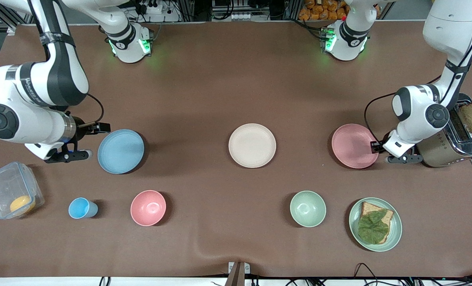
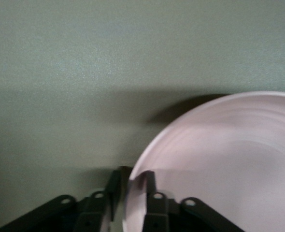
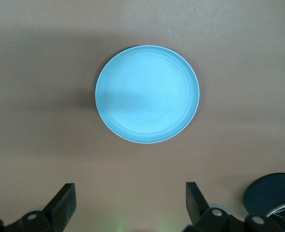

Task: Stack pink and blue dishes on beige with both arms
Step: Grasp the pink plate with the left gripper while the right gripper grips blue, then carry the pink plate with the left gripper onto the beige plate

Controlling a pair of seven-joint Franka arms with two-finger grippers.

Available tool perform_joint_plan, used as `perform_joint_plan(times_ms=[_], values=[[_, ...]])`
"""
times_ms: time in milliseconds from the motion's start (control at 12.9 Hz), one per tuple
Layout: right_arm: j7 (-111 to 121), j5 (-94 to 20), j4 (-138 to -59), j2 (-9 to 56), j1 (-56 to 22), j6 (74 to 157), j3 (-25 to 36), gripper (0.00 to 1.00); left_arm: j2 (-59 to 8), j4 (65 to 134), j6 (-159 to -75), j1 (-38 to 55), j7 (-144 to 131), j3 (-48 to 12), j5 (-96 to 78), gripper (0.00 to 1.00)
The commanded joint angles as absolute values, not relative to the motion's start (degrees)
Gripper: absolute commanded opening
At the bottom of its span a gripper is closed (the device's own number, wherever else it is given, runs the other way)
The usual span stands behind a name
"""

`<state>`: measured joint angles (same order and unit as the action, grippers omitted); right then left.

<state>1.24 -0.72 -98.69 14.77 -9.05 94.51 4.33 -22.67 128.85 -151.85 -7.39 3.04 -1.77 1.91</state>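
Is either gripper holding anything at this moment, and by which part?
The left gripper is closing on the pink plate's rim but holds nothing yet. The right gripper is open over the table, holding nothing.

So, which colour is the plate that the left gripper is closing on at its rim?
Pastel pink: the pink plate, best seen in the front view, with the left gripper on its rim.

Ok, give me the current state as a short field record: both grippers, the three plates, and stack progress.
left gripper: fingers astride the pink plate's rim, at the toaster end
right gripper: open, above the table beside the blue plate, holding nothing
pink plate: on the table, toward the left arm's end
blue plate: on the table, toward the right arm's end
beige plate: between them, nothing on it
stack: not started
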Motion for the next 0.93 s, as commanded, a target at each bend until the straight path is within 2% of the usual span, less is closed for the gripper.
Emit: perform_joint_plan(times_ms=[0,232,464,619,851], values=[[1.6,-1.2,-98.7,16.1,-7.6,95.4,3.9,1.0,-19.6,129.5,-152.1,-7.8,3.6,-2.4,0.3,0.0],[1.8,-1.2,-98.7,17.4,-7.4,96.1,3.9,1.0,-11.0,127.4,-142.9,-7.5,-4.2,-8.3,-5.7,0.0],[3.2,-1.2,-98.7,19.1,-6.7,97.6,3.9,1.0,-9.0,117.5,-129.2,-7.2,-20.8,-17.4,-6.1,0.0],[4.3,-1.3,-98.7,19.9,-6.3,98.5,3.9,1.0,-9.7,113.4,-126.7,-7.0,-25.3,-21.4,-6.0,0.0],[4.6,-1.4,-98.7,21.1,-6.3,99.9,3.9,1.0,-9.8,113.2,-126.7,-6.9,-26.9,-24.0,-6.0,0.0]])
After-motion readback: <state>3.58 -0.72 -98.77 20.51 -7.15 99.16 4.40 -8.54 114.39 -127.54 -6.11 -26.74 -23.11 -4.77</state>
